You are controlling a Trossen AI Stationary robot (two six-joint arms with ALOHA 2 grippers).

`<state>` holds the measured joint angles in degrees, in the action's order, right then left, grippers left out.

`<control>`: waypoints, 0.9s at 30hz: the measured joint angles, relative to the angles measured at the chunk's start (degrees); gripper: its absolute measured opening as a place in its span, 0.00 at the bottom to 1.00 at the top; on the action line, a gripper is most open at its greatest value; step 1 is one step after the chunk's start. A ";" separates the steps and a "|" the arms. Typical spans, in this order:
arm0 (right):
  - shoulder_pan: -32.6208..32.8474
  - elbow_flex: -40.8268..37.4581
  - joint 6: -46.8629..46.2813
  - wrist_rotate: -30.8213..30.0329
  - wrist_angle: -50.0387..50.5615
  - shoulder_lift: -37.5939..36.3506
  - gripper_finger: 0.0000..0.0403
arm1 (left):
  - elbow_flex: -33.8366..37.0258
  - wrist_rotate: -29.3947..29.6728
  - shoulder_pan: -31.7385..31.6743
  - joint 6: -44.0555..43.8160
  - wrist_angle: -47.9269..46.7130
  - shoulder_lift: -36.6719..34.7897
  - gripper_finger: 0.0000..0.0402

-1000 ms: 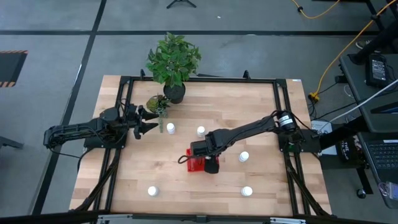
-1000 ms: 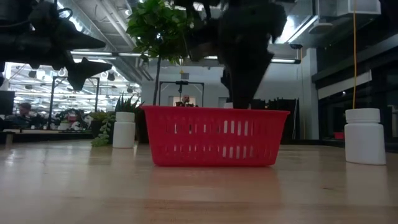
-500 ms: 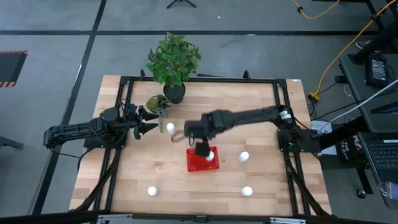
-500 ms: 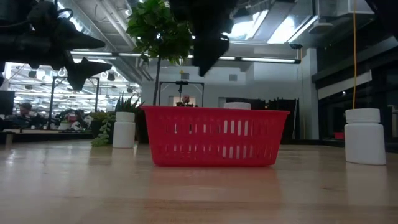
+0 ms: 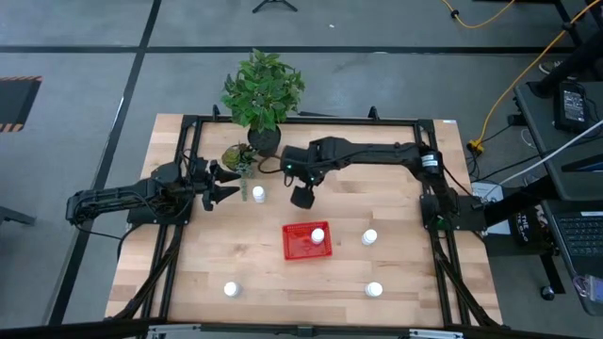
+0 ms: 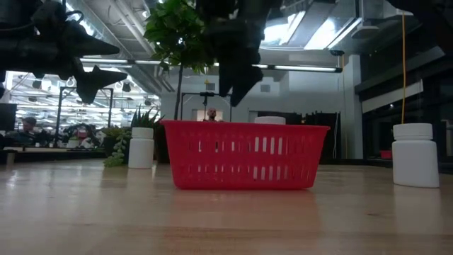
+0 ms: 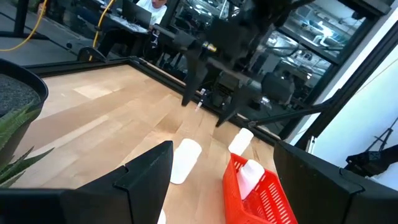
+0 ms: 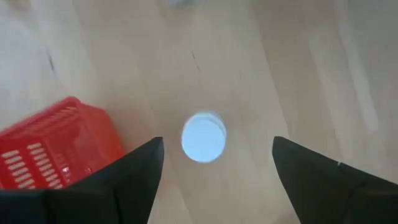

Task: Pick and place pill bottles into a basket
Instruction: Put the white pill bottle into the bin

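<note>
A pill bottle [image 8: 203, 137] stands upright on the desk [image 5: 396, 179], just beyond the red basket [image 5: 296, 247]. Directly above it hangs the right claw [image 5: 301, 197], fingers wide and empty. The basket holds one bottle [image 5: 317, 234]. The left claw [image 5: 222, 181] waits part-open, farther off.

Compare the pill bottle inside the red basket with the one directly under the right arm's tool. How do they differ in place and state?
The bottle in the basket stands inside the red basket, already placed; the bottle under the right tool stands on the bare table outside the basket, not yet picked. The right tool hovers open above the second; no tool is near the first. Both are small, white, capped and upright.
</note>
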<state>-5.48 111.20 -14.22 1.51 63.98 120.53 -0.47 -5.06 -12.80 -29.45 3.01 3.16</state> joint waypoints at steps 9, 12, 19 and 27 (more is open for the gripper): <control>0.04 -6.30 -0.59 0.19 -4.91 0.00 0.75 | 0.00 0.07 -0.01 0.02 -0.02 0.00 0.68; 0.08 -7.91 -0.72 1.43 -6.66 0.02 0.75 | -0.02 0.15 -0.02 -0.26 -0.02 0.00 0.68; 1.24 -11.17 -1.98 3.31 -12.70 0.02 0.75 | 0.00 0.60 -0.01 -1.31 -0.04 -0.01 0.68; 1.22 -15.91 -2.27 3.09 -16.52 0.02 0.75 | 0.00 0.68 0.00 -1.31 -0.02 0.00 0.68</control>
<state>-4.25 95.29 -16.49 4.60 47.46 120.55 -0.47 -4.38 -12.80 -30.76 2.98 3.16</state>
